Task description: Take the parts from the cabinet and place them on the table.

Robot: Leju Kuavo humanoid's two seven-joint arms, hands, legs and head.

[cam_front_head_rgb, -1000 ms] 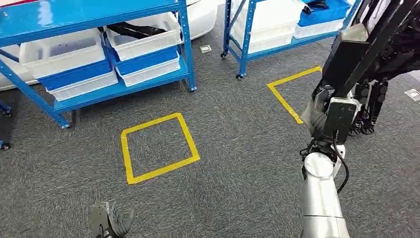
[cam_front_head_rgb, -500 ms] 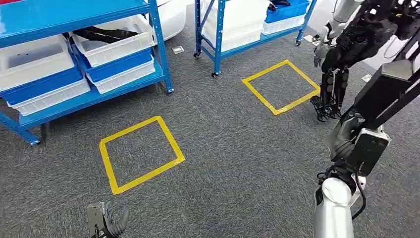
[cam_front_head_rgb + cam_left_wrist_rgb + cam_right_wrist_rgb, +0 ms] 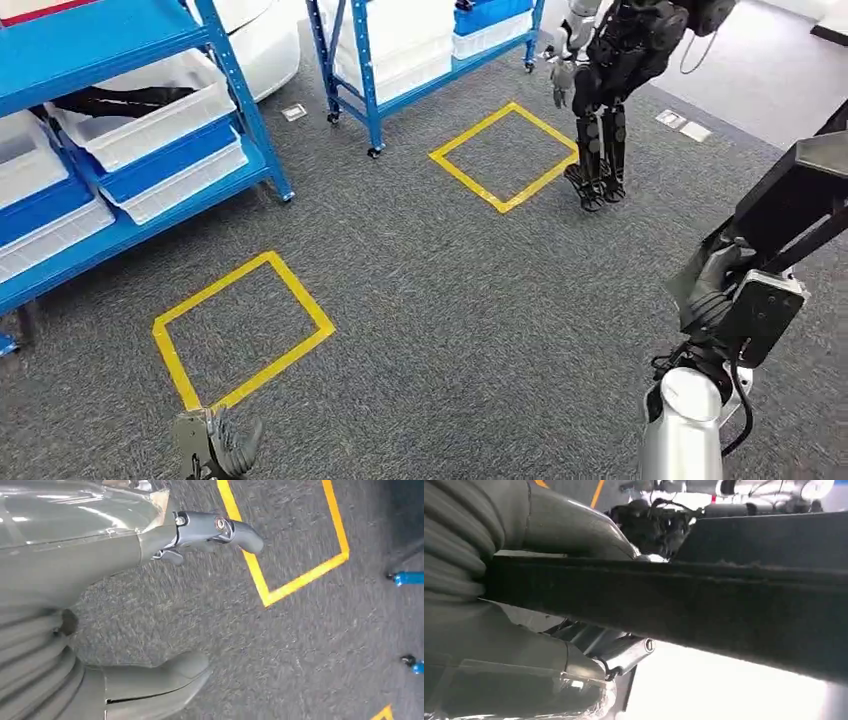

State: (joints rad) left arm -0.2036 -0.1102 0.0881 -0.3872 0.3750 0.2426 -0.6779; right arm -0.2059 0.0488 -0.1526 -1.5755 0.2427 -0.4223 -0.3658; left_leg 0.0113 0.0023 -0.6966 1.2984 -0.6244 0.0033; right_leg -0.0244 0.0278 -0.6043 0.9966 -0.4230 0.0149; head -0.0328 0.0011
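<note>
My right hand (image 3: 712, 285) grips a long black part (image 3: 800, 190) that slants up past the frame's right edge. In the right wrist view the same black part (image 3: 704, 605) runs as a dark bar across my right hand (image 3: 539, 650), with the thumb over its top edge. My left hand (image 3: 215, 447) hangs low over the carpet with nothing in it; the left wrist view shows this left hand (image 3: 75, 545) with thumb and fingers apart. The blue cabinet (image 3: 130, 25) stands at the far left with white and blue bins, and one white bin (image 3: 150, 125) holds dark parts.
A second blue rack (image 3: 362, 70) with bins stands at the back. Another humanoid robot (image 3: 605, 90) stands beside the far yellow tape square (image 3: 505, 150). A nearer yellow square (image 3: 240, 325) marks the grey carpet in front of my left hand.
The camera has turned right, so the racks and yellow squares have slid left and the other robot has come further into view. My right hand still holds the black part.
</note>
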